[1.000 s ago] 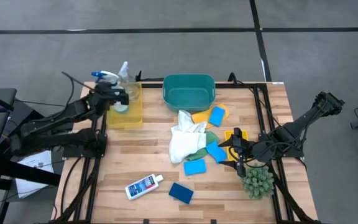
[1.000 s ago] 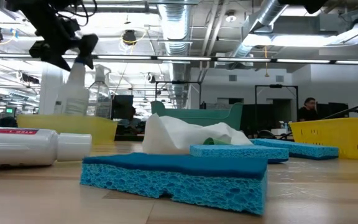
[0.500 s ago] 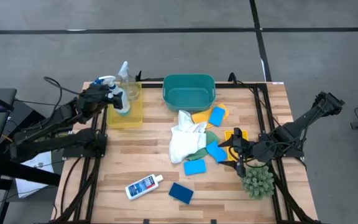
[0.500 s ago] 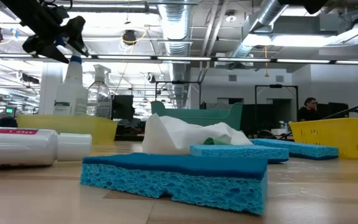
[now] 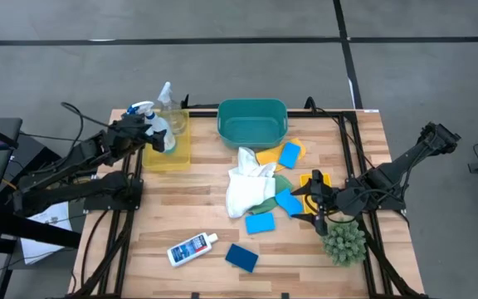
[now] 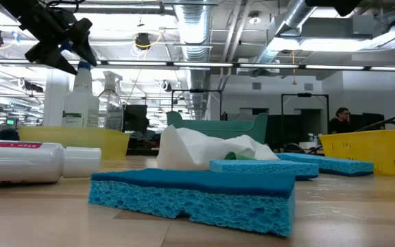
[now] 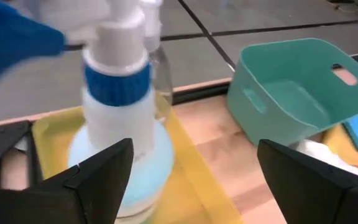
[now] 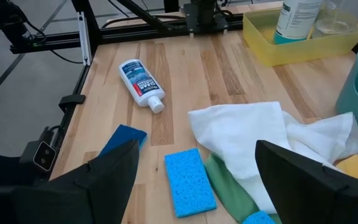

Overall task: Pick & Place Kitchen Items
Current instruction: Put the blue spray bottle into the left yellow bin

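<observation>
- left hand [image 5: 150, 131] spread wide, nothing in it, just beside the spray bottle [image 5: 159, 138] w/ blue trigger
- that bottle stands upright in the yellow tray [image 5: 178, 154] at the far left of the worktop [image 5: 164, 212], small clear bottle [image 5: 168, 106] next to it
- right hand [image 5: 307, 205] also wide open, empty, high over the worktop by the spiky green plant [image 5: 343, 242]
- white bottle [image 5: 192, 247] lying flat near front edge, dark blue sponge [image 5: 241, 257] beside it
- white cloth [image 5: 247, 187] heaped mid-worktop, in front of the teal basin [image 5: 252, 121]
</observation>
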Motion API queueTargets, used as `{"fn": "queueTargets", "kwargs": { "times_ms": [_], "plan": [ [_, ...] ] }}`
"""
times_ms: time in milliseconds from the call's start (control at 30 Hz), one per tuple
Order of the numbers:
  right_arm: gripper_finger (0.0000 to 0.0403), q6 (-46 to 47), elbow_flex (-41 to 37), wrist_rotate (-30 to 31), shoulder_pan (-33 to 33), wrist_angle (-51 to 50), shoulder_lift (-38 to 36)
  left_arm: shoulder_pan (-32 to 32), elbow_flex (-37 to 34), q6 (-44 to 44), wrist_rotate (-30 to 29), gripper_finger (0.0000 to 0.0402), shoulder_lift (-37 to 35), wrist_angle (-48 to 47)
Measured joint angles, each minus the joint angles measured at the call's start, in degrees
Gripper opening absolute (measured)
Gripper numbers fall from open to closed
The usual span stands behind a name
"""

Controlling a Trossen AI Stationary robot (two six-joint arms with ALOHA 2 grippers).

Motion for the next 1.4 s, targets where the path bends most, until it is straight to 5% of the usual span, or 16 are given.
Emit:
{"fn": "queueTargets", "kwargs": {
  "times_ms": [433,667,1100,1400],
  "plan": [
    [0.0311,-0.2,0.0,-0.2,0.0,0.0,0.0,0.0,-3.8,-2.0,-4.0,0.0281,10.0,6.8],
    [0.0311,-0.1,0.0,-0.6,0.0,0.0,0.0,0.0,-3.8,-0.5,-9.2,0.0233,10.7,6.7],
    [0.0311,0.0,0.0,-0.6,0.0,0.2,0.0,0.0,-3.8,6.6,-9.6,0.0175,10.7,5.1],
    [0.0311,0.4,0.0,-0.6,0.0,0.4,0.0,-1.0,-3.8,8.7,1.9,0.0169,7.6,5.9]
  ]
}}
